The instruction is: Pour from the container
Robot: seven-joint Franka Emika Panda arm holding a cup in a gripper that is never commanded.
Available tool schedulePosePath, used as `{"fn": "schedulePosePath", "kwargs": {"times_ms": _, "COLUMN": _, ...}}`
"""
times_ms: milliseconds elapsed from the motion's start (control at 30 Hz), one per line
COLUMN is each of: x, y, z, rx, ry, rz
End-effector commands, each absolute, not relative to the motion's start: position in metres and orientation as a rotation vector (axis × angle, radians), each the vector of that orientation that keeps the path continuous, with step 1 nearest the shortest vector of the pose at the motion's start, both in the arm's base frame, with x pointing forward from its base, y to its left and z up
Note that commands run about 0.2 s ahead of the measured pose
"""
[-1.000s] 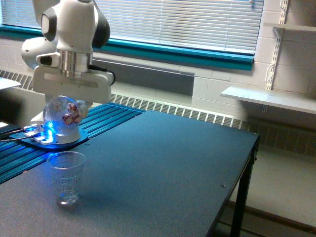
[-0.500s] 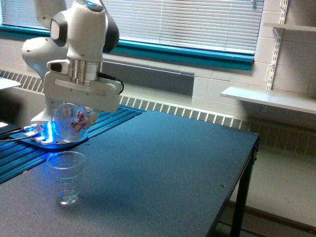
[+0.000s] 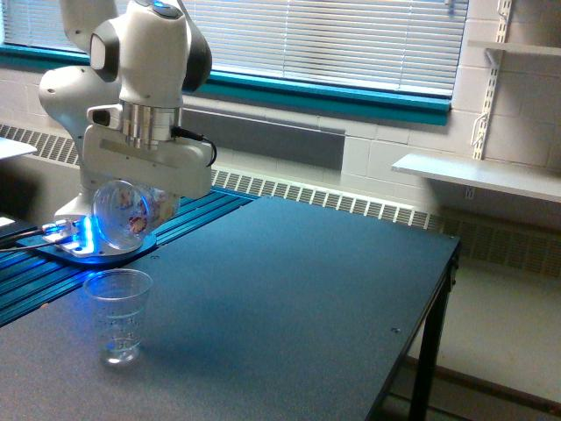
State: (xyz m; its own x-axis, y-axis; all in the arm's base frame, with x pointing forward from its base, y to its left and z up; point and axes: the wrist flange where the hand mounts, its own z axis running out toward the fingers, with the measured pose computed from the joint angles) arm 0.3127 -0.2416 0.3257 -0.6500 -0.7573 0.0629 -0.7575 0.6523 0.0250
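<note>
Since the frame half a second back, almost nothing has shifted: arm and held cup sit a touch further toward the exterior view's left, with a little more tilt. Against the frame one second back the change is larger, the wrist having swung toward the exterior view's right and the cup rolled further onto its side.

Claw point(image 3: 131, 209) hangs under the white wrist block, above the table's point(image 3: 289, 289) left edge as the exterior view shows it. It pinches the container point(image 3: 123, 210), a clear smooth-walled cup lying on its side with the round rim facing the camera. Small pinkish bits show through its wall (what they are cannot be made out). The fingers themselves are hidden behind the cup and block.

Ribbed clear cup point(image 3: 118, 314) stands upright on the table near the front left corner, below the container and well apart from it. Blue light glows at the arm base point(image 3: 88, 246) behind it.
</note>
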Motion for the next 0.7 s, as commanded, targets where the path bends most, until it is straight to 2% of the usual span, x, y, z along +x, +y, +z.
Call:
{"fn": "schedulePosePath", "kwargs": {"times_ms": 33, "x": 0.309, "y": -0.241, "z": 0.319, "rx": 1.085, "ry": -2.905, "rz": -0.025}}
{"fn": "schedulePosePath", "kwargs": {"times_ms": 700, "x": 0.322, "y": -0.245, "z": 0.304, "rx": 1.099, "ry": -2.960, "rz": -0.078}}
